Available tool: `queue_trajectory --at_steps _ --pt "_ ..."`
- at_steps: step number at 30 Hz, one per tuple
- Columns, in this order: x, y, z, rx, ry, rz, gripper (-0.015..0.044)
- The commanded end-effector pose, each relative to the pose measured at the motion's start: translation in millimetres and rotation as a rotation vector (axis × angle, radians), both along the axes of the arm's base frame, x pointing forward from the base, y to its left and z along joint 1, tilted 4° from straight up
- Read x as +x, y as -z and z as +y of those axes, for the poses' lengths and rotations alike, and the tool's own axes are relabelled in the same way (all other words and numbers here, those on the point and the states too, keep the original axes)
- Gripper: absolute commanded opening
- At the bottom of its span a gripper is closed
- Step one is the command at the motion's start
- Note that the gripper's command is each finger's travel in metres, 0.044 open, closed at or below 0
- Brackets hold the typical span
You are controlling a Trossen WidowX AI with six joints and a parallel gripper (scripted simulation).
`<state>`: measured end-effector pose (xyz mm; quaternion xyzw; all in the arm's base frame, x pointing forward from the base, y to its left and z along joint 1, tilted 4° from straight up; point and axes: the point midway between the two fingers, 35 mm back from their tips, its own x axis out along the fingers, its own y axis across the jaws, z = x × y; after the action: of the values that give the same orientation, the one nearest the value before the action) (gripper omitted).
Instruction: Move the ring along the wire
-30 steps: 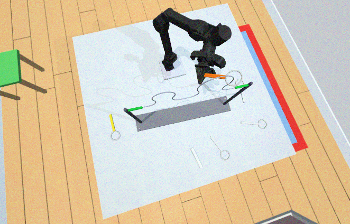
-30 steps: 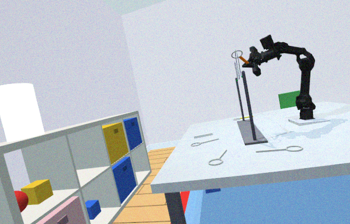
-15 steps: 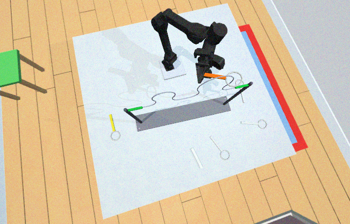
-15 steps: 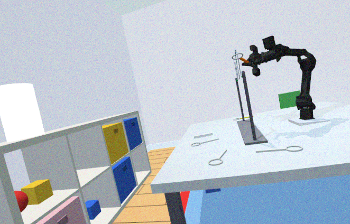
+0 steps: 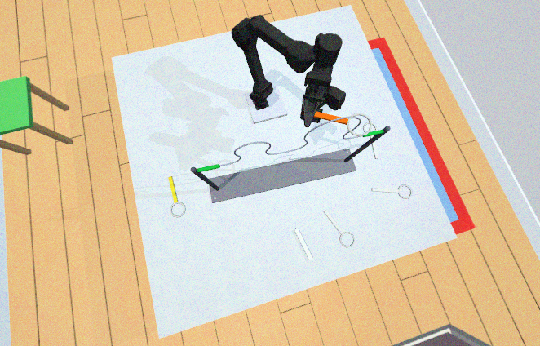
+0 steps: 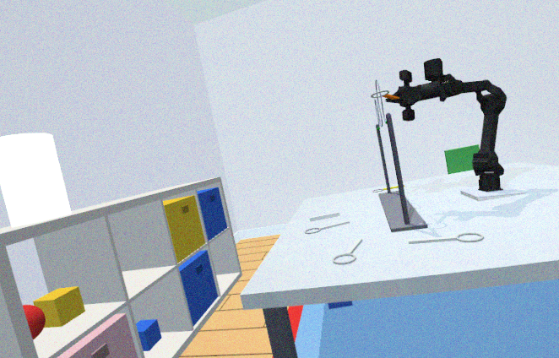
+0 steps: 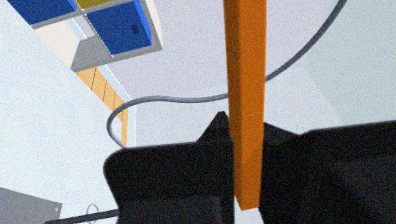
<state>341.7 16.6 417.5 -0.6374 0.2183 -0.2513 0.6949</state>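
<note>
Ring [image 5: 348, 129] [image 6: 382, 95]: around or beside the wire's grey bends near 1 post [image 5: 367, 144] [image 6: 398, 169], contact unclear | handle [image 5: 331, 117] [image 6: 391, 96] [image 7: 246, 90]: orange, reaching back to the arm | advice: small steps, turn the ring square to each bend, wire centred | gripper [image 5: 307, 121] [image 6: 387, 100] [image 7: 226, 118]: nearly closed, clamped on the handle

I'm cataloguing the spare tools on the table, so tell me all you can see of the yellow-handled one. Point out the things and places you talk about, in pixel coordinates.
The yellow-handled ring tool [image 5: 172, 188] [image 6: 391, 188] has a straight, bright yellow handle and a thin, pale round ring at one end. It lies flat on the table, near one end of the grey base. Its material is unclear. Nothing visibly touches it but the table.
</note>
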Motion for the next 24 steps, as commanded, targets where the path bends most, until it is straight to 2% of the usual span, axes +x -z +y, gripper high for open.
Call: queue_trajectory --at_steps 1,24 --pt "-1.0 -2.5 -0.7 -0.048 -0.004 0.006 -0.015" --pt "-0.2 -15.4 0.0 -0.351 -0.018 0.057 -0.015"
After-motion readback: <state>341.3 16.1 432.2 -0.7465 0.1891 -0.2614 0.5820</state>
